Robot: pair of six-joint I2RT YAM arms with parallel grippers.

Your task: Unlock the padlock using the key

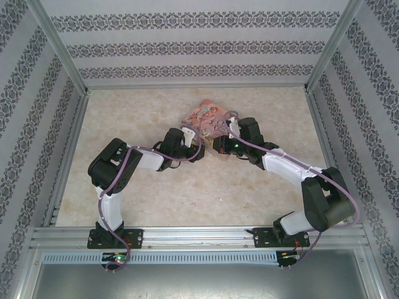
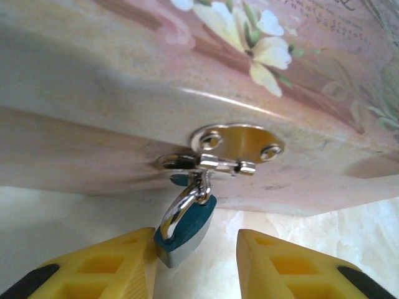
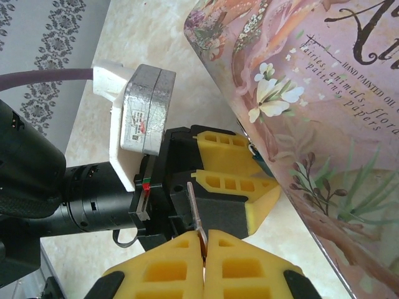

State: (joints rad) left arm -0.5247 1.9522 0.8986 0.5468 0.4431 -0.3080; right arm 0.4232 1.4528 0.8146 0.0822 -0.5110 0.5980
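The padlock (image 2: pixel 187 229), blue-bodied with a silver shackle, hangs from the metal hasp (image 2: pixel 237 146) on the front of the pink tin (image 2: pixel 187 68). My left gripper (image 2: pixel 196 268) is open around it, and the padlock's body leans against the left finger (image 2: pixel 112 268). The other finger (image 2: pixel 293 265) stands apart from it. My right gripper (image 3: pixel 204 244) is shut on the thin grey key (image 3: pixel 195 208), whose blade points up toward the left gripper's yellow fingers (image 3: pixel 230 171). A sliver of the blue padlock (image 3: pixel 257 154) shows beside the tin. From above, both grippers (image 1: pixel 198 149) (image 1: pixel 218 147) meet at the tin's near edge.
The pink illustrated tin (image 1: pixel 209 116) lies at mid-table on the beige marbled surface (image 1: pixel 143 118). Patterned walls and metal posts (image 1: pixel 62 53) close in the sides and back. The left arm's wrist and silver-grey camera housing (image 3: pixel 134 109) sit close in front of my right gripper.
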